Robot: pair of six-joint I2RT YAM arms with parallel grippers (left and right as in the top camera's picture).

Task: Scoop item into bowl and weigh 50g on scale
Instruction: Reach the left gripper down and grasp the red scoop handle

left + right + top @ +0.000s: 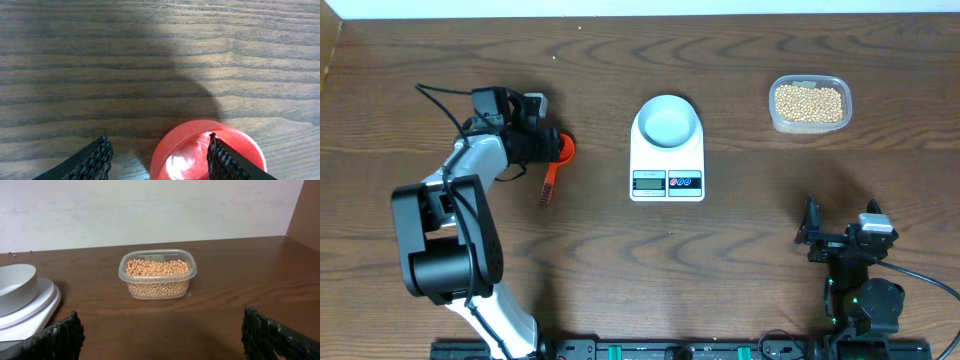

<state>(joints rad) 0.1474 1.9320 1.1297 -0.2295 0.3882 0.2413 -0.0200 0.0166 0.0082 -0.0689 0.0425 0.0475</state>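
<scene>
The white bowl (667, 122) stands empty on the white scale (667, 183) at mid-table; both also show at the left edge of the right wrist view, the bowl (15, 287) on the scale (31, 307). The tan beans (809, 102) fill a clear tub (776, 118) at the back right, seen straight ahead in the right wrist view (157, 267). An orange-red scoop (560, 150) lies left of the scale, handle toward the front. My left gripper (546, 143) is open over the scoop's cup (190, 150), its right finger inside the cup. My right gripper (840, 232) is open and empty.
The scoop's handle (548, 187) points toward the table's front. A pale wall runs behind the table's far edge (150, 210). The right arm's base sits at the front right edge.
</scene>
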